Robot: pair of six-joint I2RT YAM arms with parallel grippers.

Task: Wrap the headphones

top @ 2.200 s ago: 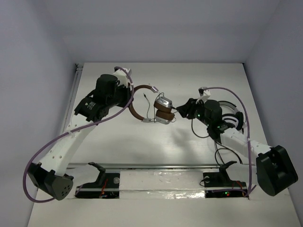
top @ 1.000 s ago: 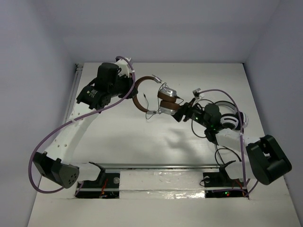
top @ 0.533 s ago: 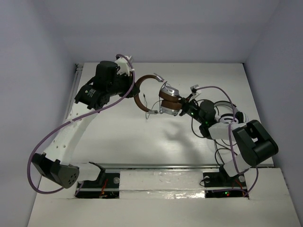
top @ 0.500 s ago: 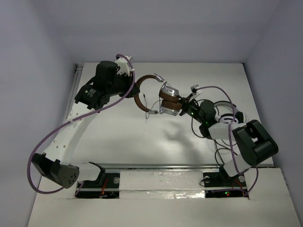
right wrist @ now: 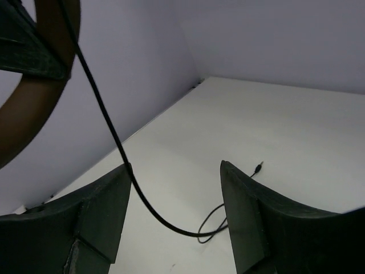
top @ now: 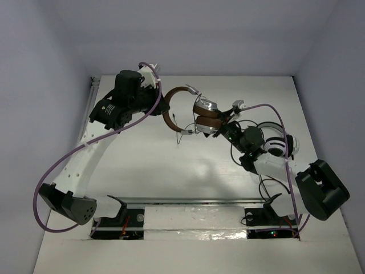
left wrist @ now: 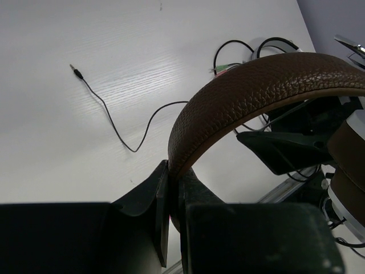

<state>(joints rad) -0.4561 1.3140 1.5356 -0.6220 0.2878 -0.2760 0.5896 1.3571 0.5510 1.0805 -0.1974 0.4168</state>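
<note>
Brown leather of the headband (left wrist: 256, 85) is clamped between the closed fingers of the left gripper (left wrist: 174, 174), so the headphones (top: 204, 117) are held above the table (top: 142, 165). The right gripper (right wrist: 174, 171) is seen with its fingers apart; the thin black cable (right wrist: 108, 131) is hung just beside one finger, down to the table.

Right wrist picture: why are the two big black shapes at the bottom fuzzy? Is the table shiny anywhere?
Right wrist view: those are the right gripper's black fingers, probably too close to the lens to be sharp. Top external view: the white table shows a bright glare patch near its front.
</note>
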